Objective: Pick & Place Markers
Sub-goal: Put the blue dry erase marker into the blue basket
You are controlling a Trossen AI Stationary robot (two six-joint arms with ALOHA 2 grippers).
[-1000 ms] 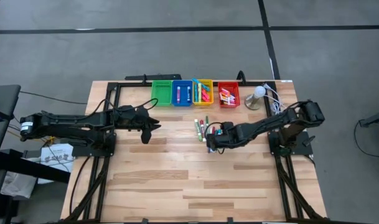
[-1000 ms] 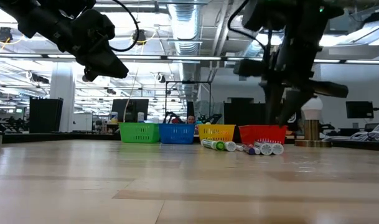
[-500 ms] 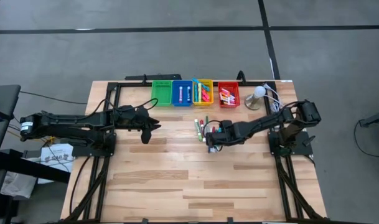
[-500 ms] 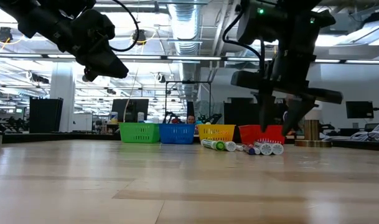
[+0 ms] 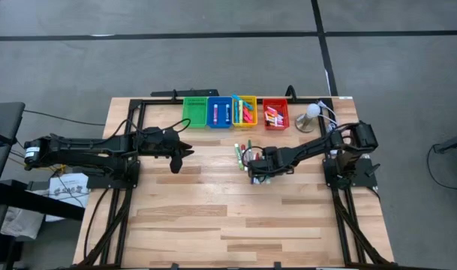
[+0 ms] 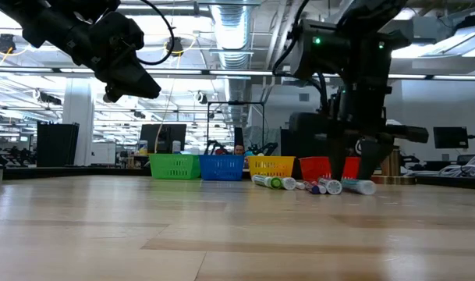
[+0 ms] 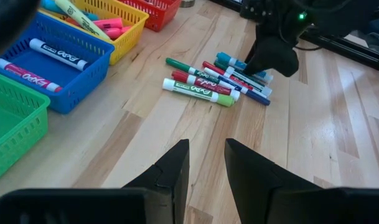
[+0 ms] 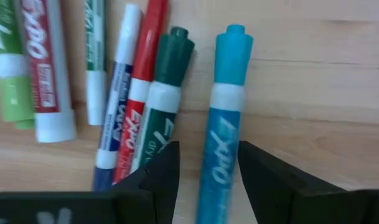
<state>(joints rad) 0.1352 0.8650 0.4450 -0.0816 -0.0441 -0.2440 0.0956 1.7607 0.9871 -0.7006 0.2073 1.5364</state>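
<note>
1. I'm watching the right tool [image 5: 252, 171] sitting low over the loose markers [image 5: 245, 155] mid-bench, just in front of the bins.
2. Its fingers [image 8: 157, 176] are standing apart w/ a cyan marker [image 8: 221, 124] lying between them on the wood; in the wrist view they aren't pressing on it, so I'm reading it as open, nothing gripped.
3. Beside the cyan one I'm seeing a dark green marker [image 8: 161, 106], then red, blue & light green ones, all lying flat, side by side.
4. More markers are lying in the bins at the bench's [image 5: 213, 217] far edge: blue bin [image 5: 218, 113], yellow bin [image 5: 245, 111], red bin [image 5: 275, 114]; green bin [image 5: 194, 112] is next to them.
5. The left tool [image 5: 184, 152] is hovering above the bench, well apart from the pile, fingers [image 7: 170, 171] slightly parted, holding nothing.
</note>
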